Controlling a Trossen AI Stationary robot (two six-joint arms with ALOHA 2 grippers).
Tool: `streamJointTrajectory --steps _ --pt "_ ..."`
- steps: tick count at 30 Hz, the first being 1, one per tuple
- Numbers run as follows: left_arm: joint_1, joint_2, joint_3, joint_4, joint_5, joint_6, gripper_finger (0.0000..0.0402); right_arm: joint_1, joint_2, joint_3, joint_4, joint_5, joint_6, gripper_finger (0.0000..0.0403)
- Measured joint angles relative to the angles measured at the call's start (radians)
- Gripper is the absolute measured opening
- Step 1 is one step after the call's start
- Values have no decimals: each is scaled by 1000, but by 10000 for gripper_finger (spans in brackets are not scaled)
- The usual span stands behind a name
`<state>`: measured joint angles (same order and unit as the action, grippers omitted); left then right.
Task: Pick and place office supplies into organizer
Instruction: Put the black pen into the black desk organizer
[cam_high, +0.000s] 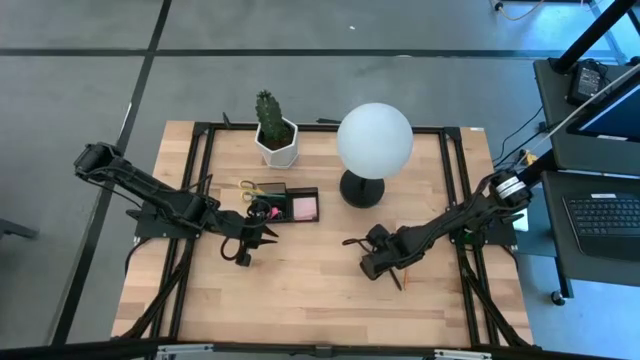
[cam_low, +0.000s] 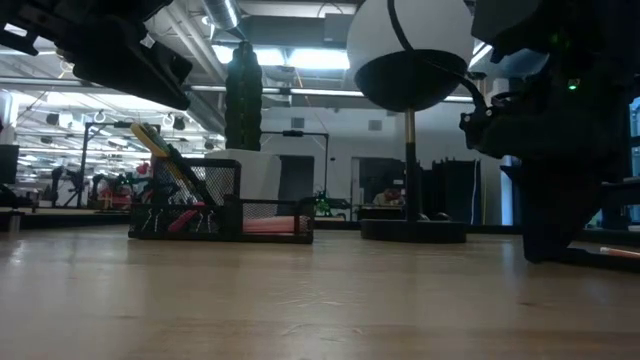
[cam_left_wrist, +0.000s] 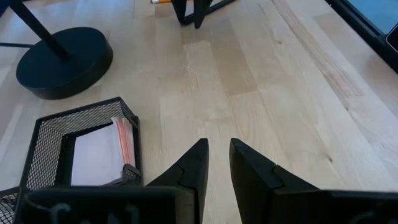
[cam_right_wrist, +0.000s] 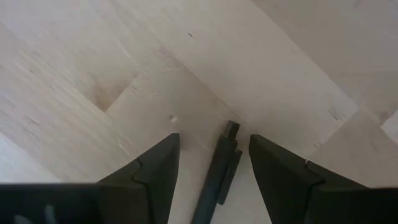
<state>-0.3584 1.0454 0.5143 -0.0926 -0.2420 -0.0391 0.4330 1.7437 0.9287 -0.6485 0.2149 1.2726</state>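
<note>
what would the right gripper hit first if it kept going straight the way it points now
Most likely the slim black pen lying on the light wooden table. The right gripper points down with its jaws open on either side of the pen; depth is unclear.

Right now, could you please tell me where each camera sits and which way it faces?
High view: overhead, looking straight down; both arms, organizer, lamp.
Low view: table height, looking level across; arms enter from above.
Left wrist: behind the left claw, empty, facing organizer.
Right wrist: behind the open right claw, straddling a black pen.
Shared: lamp base in left wrist and low.
</note>
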Motion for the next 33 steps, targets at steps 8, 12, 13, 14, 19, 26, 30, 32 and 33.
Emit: streamJointTrajectory --steps 8,12,13,14,19,26,30,32,33 --pt "0 0 0 0 0 0 61 0 24 1 -4 1 4 198" --pt "0 0 0 0 0 0 61 0 25 0 -3 -1 6 193" --pt "0 0 0 0 0 0 61 0 25 0 -3 -2 6 188" --pt "0 0 0 0 0 0 61 0 25 0 -1 -4 6 182" --pt "0 0 0 0 0 0 61 -1 25 -3 23 -11 10 153" --pt "0 0 0 0 0 0 61 -1 25 -3 61 -14 11 143" --pt "0 0 0 0 0 0 61 -1 25 -3 73 -18 12 147" --pt "0 0 0 0 0 0 61 -1 25 -3 76 -19 12 147" --pt "0 0 0 0 0 0 61 -1 25 -3 77 -20 13 147"
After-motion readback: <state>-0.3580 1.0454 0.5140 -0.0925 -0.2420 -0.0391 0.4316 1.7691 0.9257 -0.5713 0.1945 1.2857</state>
